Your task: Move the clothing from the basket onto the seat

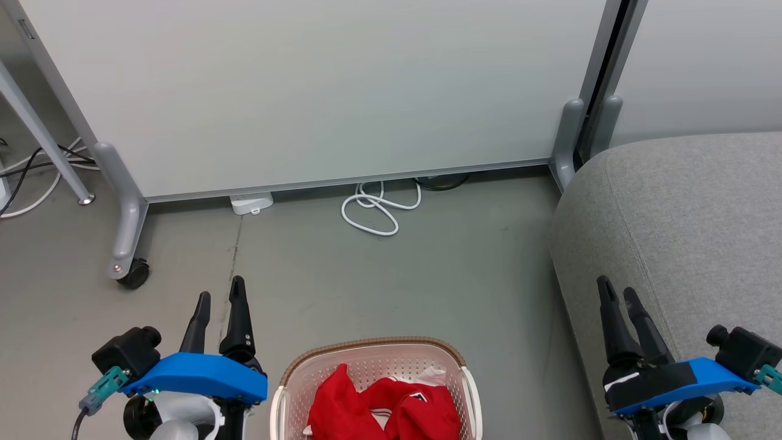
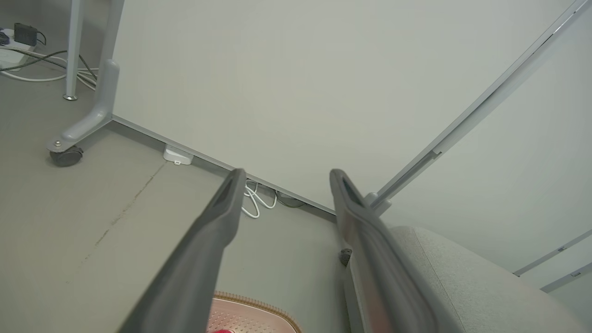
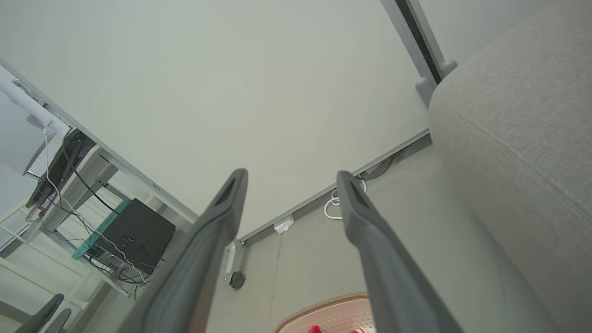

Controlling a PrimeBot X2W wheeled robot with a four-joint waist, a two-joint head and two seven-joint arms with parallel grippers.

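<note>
Inside the cream-white perforated plastic basket (image 1: 379,360) with a brown woven-look rim lies the bright red soft fabric clothing (image 1: 342,403). It looks light and limp, so a pinch on a raised fold at the heap's top should lift it best, though it may drape and drag on the rim. It sits crumpled, white trim showing among the folds. Left of the basket the left gripper (image 1: 220,288) hovers, its 2 dark fingers spread and empty; right of the basket the right gripper (image 1: 617,286) does likewise, over the large light-grey woven-fabric seat (image 1: 684,208).
</note>
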